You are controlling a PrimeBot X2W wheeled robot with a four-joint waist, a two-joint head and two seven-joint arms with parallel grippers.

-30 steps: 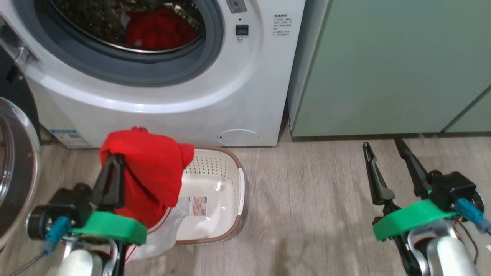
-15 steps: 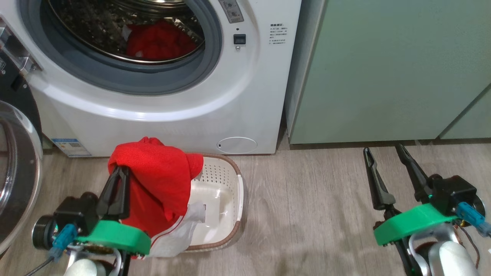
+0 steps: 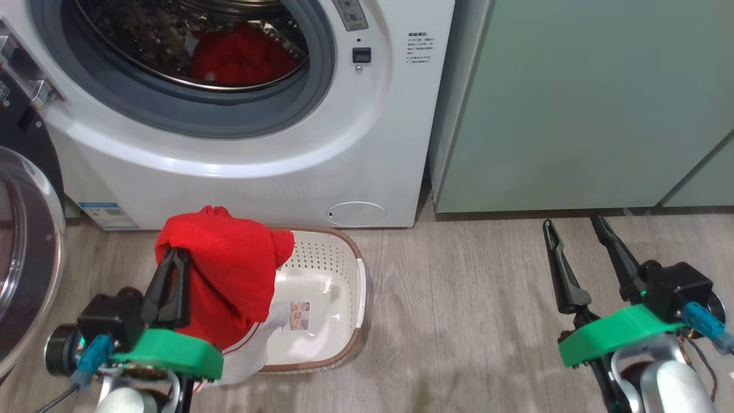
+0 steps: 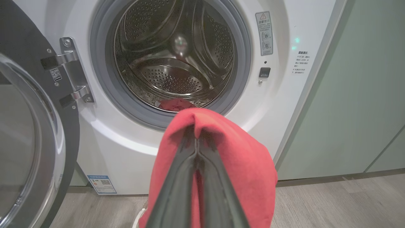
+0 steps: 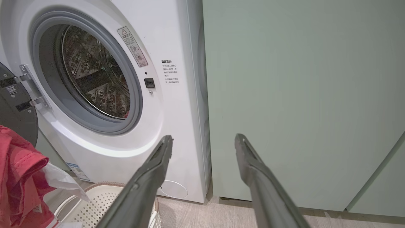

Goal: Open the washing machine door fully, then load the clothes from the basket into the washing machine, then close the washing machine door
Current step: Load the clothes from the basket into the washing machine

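Our left claw [image 3: 174,257] is clamped together on the clothes [image 3: 229,281], a soft red garment with a white panel draped over its long dark fingers above the basket [image 3: 330,258], a cream perforated tub on the wood-grain floor [image 3: 459,298]. Our right claw [image 3: 572,223] stands spread apart, holding nothing. More red cloth lies in the steel drum [image 3: 143,40] of the washing machine [image 3: 258,166]; the glossy washing machine door [image 3: 28,264] is swung wide at our left. Both forearms sit low, fingers aimed forward.
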